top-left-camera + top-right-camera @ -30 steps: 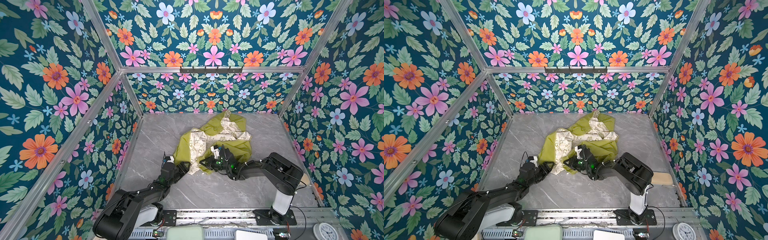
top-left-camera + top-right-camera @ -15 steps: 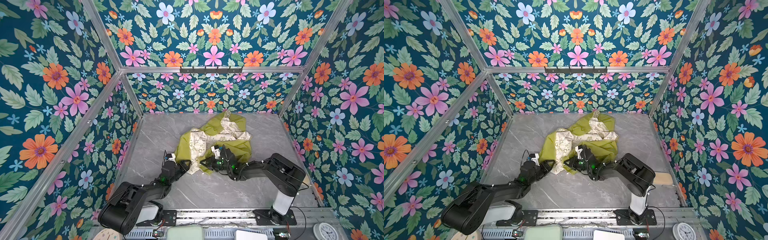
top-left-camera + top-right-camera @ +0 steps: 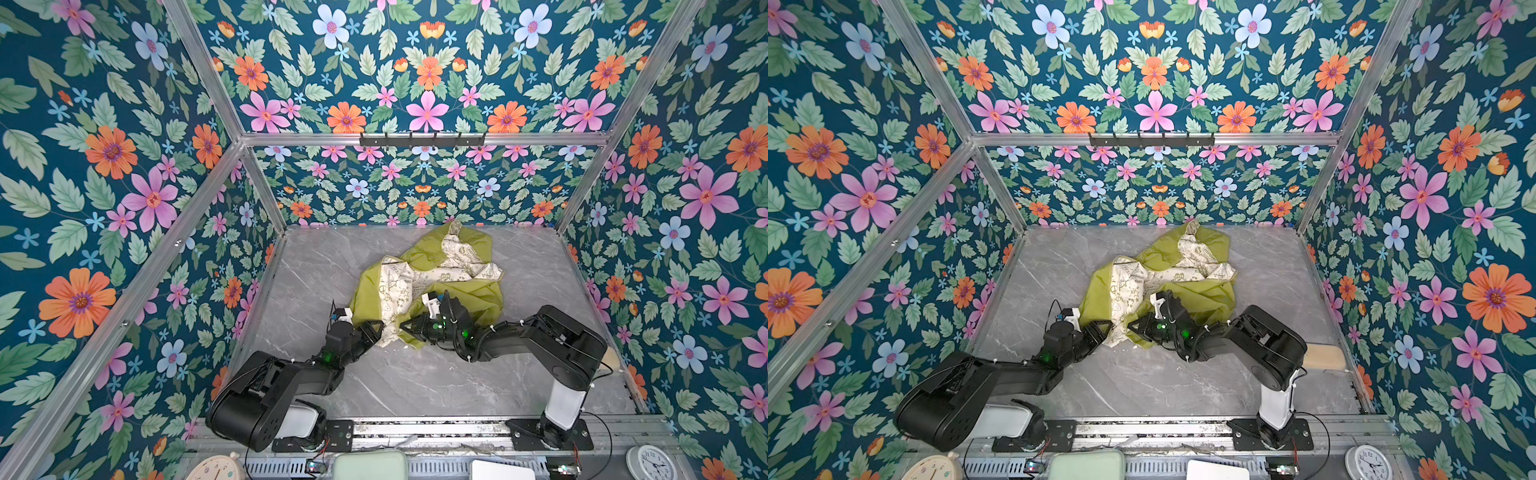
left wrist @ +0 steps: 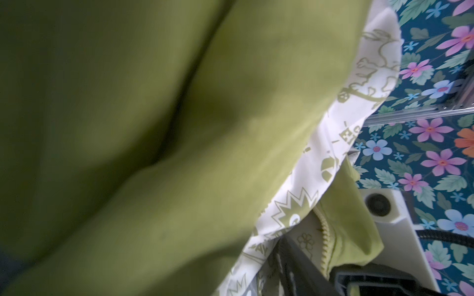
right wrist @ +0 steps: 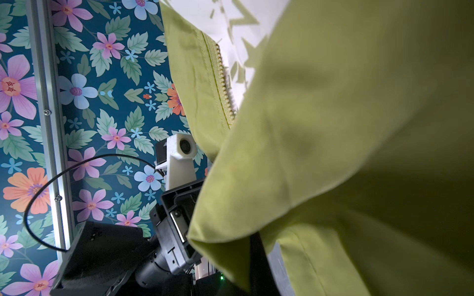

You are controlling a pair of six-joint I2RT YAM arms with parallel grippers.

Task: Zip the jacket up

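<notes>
Jacket (image 3: 478, 299), unzipped and crumpled at mid-frame on the bench (image 3: 316, 266): the right end effector (image 3: 404, 328) stays clenched on its green lower hem while the left end effector (image 3: 376, 330), grip indiscernible, has edged onto the cream hem, leaving the zipper (image 4: 326, 239) unjoined.

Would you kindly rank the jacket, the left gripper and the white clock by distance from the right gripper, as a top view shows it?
From the right gripper:
1. the jacket: in contact, at its near hem.
2. the left gripper: close by on the left.
3. the white clock: far off, front right corner.
</notes>
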